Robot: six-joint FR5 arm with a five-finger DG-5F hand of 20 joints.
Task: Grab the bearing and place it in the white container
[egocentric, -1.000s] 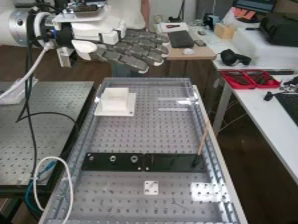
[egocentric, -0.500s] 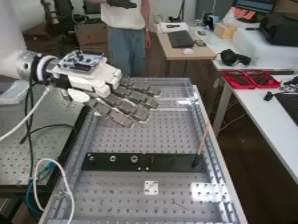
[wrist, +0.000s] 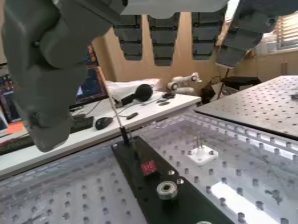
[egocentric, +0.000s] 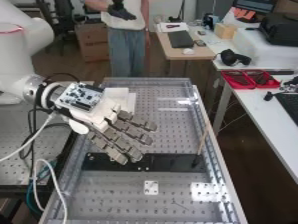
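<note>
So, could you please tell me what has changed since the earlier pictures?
The hand has moved lower and nearer the high camera, toward the black plate, its fingers still open. A bearing still sits on the plate; the white container stayed put.

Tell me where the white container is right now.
In the high view, the white container sits toward the far left of the bench, just beyond the hand, partly hidden.

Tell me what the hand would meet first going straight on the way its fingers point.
Most likely the black strip, just ahead of the hand in the high view. Depth is unclear, so it might pass over that and meet the perforated plate.
</note>
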